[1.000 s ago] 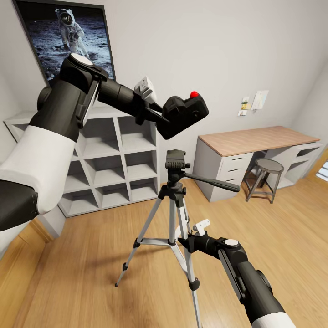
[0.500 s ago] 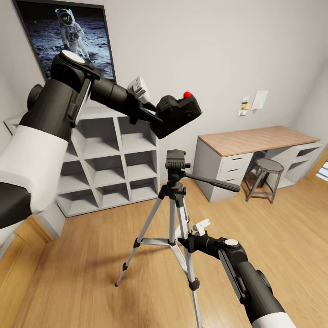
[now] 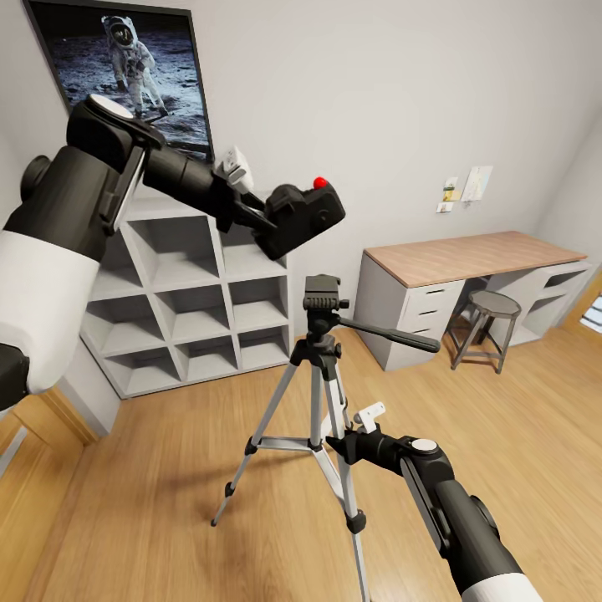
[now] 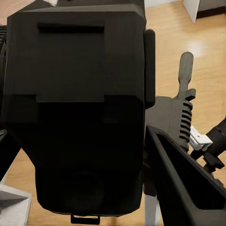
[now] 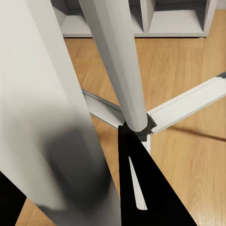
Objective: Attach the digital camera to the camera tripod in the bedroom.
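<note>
Camera (image 3: 303, 216), clamped in the left gripper (image 3: 266, 219), hangs above the tripod (image 3: 322, 334) head for mounting; right gripper (image 3: 341, 441) apparently steadies a leg, grasp unclear.

No words, numbers or brand marks can be read anywhere. The papers (image 3: 468, 189) pinned on the wall at the right of the head view are too small to make out.

tripod leg (image 3: 361, 577) foot beyond picture's edge
</note>
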You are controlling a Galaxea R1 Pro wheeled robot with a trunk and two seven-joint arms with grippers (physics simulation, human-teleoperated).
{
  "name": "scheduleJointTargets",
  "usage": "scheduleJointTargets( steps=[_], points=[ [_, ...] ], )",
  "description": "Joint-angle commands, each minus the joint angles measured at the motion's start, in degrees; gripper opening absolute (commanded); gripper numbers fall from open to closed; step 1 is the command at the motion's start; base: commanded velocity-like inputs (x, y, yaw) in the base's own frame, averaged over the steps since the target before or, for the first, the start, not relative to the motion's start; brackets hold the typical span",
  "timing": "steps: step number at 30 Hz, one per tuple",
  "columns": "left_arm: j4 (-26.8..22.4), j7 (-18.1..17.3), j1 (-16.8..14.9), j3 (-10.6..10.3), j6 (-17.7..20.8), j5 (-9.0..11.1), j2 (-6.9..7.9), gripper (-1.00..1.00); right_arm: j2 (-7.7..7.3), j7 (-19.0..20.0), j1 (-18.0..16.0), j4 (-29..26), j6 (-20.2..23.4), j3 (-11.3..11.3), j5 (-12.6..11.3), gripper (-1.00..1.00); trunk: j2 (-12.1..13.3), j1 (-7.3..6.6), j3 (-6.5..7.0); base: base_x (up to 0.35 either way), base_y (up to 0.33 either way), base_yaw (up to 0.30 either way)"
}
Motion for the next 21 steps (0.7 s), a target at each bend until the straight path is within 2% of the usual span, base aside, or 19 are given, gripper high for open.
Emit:
scheduleJointTargets(
  steps=[1, 6, 9, 16, 21],
  points=[
    [-0.1, -0.4, -0.1, -0.2, 0.5, -0.5, 0.06, -1.00, 0.01, 0.4, -0.1, 4.0, -0.5, -0.2, 3.3, -1.00, -0.1, 0.04, -0.13, 0.000, 0.000, 0.000],
    [-1.0, -0.4, -0.1, -1.5, 1.3, -0.9, 0.08, -1.00, 0.01, 0.4, -0.1, 4.0, -0.5, -0.2, 3.3, -1.00, -0.1, 0.04, -0.13, 0.000, 0.000, 0.000],
    [-2.2, -0.6, -0.1, -3.5, 1.5, -0.9, 0.13, -1.00, 0.01, 0.4, -0.1, 4.0, -0.5, -0.2, 3.3, -1.00, -0.1, 0.04, -0.13, 0.000, 0.000, 0.000],
    [-4.5, -0.6, -0.1, -4.7, 1.5, -1.2, 0.03, -1.00, 0.01, 0.4, -0.1, 4.0, -0.5, -0.2, 3.3, -1.00, -0.1, 0.04, -0.13, 0.000, 0.000, 0.000],
    [-5.7, -0.4, -0.1, -6.1, 1.6, -2.8, -0.03, -1.00, 0.01, 0.4, -0.1, 4.0, -0.5, -0.2, 3.3, -1.00, -0.1, 0.04, -0.13, 0.000, 0.000, 0.000]
  ],
)
